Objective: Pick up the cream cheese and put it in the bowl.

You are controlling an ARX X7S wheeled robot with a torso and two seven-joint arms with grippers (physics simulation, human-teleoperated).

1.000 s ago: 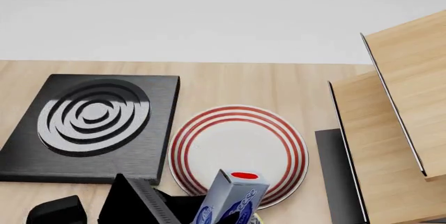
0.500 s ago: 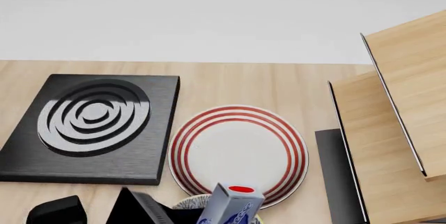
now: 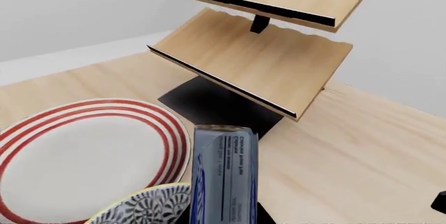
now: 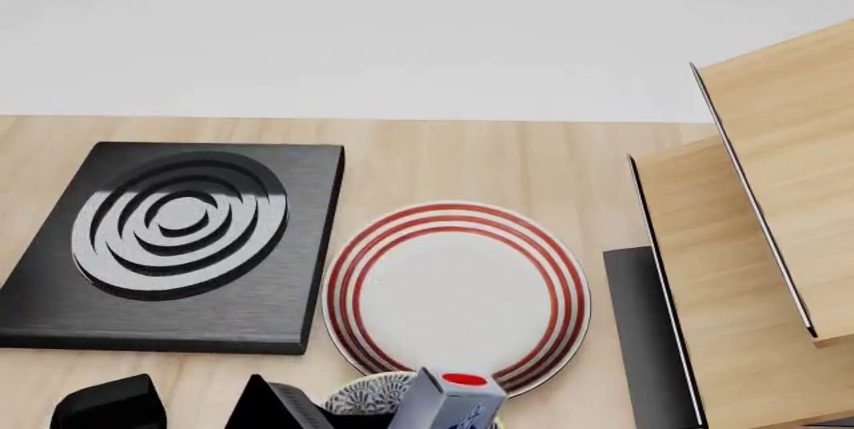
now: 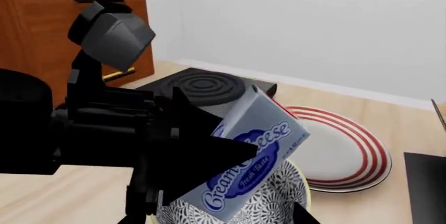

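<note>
Left arm carries the cream cheese (image 5: 252, 156); my left jaws are clamped on it, flanking its lower part in the right wrist view, box tilted with its red-oval end up and away from me.

Key relation: the box sits directly above the bowl (image 5: 275, 203). In the right wrist view its lower end overlaps the bowl's patterned wall; I cannot tell whether it is inside the rim or just above it. In the left wrist view the box (image 3: 224, 174) stands just right of the bowl's rim (image 3: 143, 205). Long axis runs steeply, lower end toward the bowl, top leaning toward the red-ringed plate (image 4: 454, 289).

Head view: only the box top (image 4: 454, 399) and a sliver of bowl (image 4: 363, 394) show at the near edge, just in front of the plate on the counter (image 4: 481, 164).

Right jaws: tips visible at the bottom edge of the right wrist view, apart.

Judgement: transport looks nearly done. Next move calls for parting the left jaws over the bowl. Risk: the tilted box tips over the rim toward the plate.
</note>
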